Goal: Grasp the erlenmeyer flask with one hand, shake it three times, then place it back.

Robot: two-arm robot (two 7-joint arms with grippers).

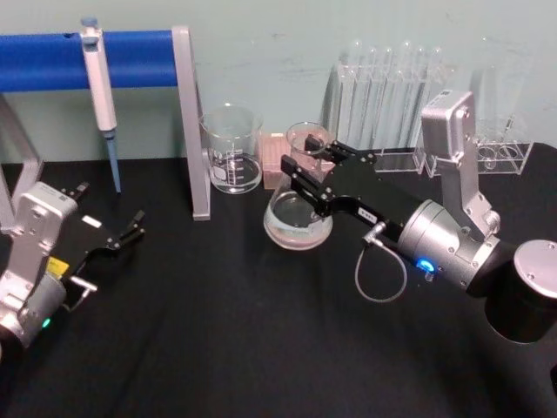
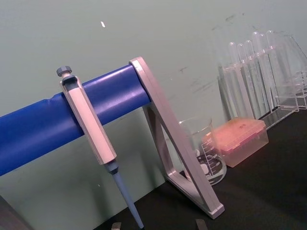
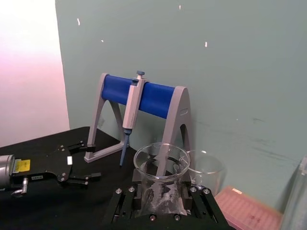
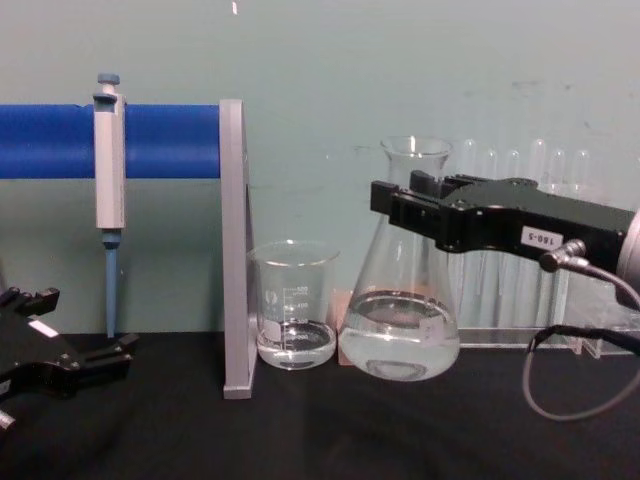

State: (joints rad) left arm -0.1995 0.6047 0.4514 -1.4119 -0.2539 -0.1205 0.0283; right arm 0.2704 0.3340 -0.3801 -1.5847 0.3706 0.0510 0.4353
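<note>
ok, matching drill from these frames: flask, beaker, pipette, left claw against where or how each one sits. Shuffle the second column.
1. flask
2. beaker
3. pipette
4. left claw

A. hangs on the blue bar
B. open, idle, low over the table on the left
C. neck gripped by the right claw
D. stands next to the grey leg of the stand

Pairs: 1-C, 2-D, 3-A, 4-B.

Pale green wall (image 1: 287, 35) behind, few scuffs and white specks (plain paint). Black matte table (image 1: 218, 348) below. Brighter whitish-pink wall section (image 3: 29, 72) adjoins green one.
</note>
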